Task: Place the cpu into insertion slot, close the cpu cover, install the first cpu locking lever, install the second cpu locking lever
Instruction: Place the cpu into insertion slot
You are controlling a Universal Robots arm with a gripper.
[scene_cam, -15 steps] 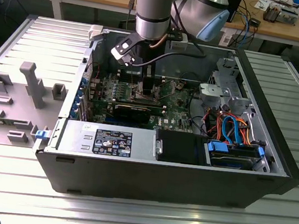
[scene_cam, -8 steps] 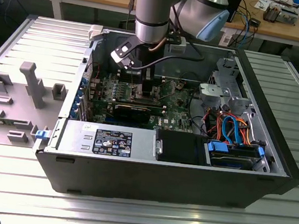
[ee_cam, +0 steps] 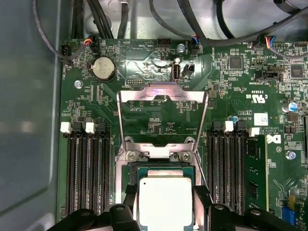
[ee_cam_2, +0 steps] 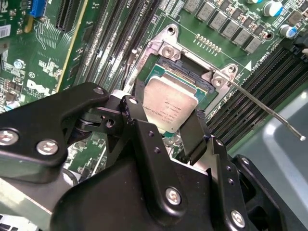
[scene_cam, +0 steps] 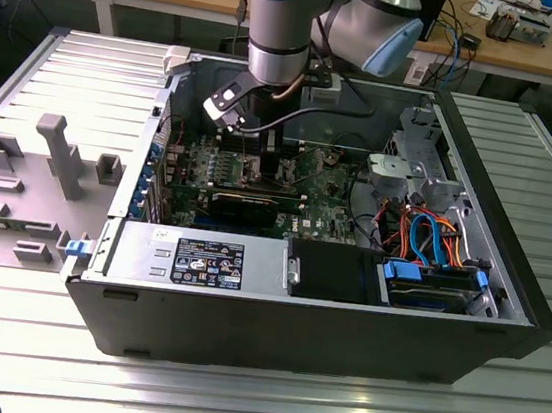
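The cpu (ee_cam_2: 171,107), a silver-grey square chip, hangs right over the insertion slot (ee_cam_2: 190,77), slightly tilted. My gripper (ee_cam_2: 166,120) is shut on it, one black finger (ee_cam_2: 136,113) on each side. In the first wrist view the cpu (ee_cam: 165,199) sits between the fingers (ee_cam: 202,196) above the dark slot (ee_cam: 132,176). The cpu cover (ee_cam: 163,91), a silvery frame with a large window, is swung open away from the slot. A thin wire locking lever (ee_cam_2: 269,110) sticks out from one slot corner, unlatched. In the exterior view my gripper (scene_cam: 263,152) reaches down into the open computer case onto the green board (scene_cam: 324,187).
Long black memory slots (ee_cam: 86,168) flank the socket on both sides (ee_cam: 231,163). A graphics card (scene_cam: 246,203), power supply (scene_cam: 199,258) and drive cage with orange and blue cables (scene_cam: 434,236) crowd the case. A grey fixture tray (scene_cam: 27,186) lies at the exterior view's left.
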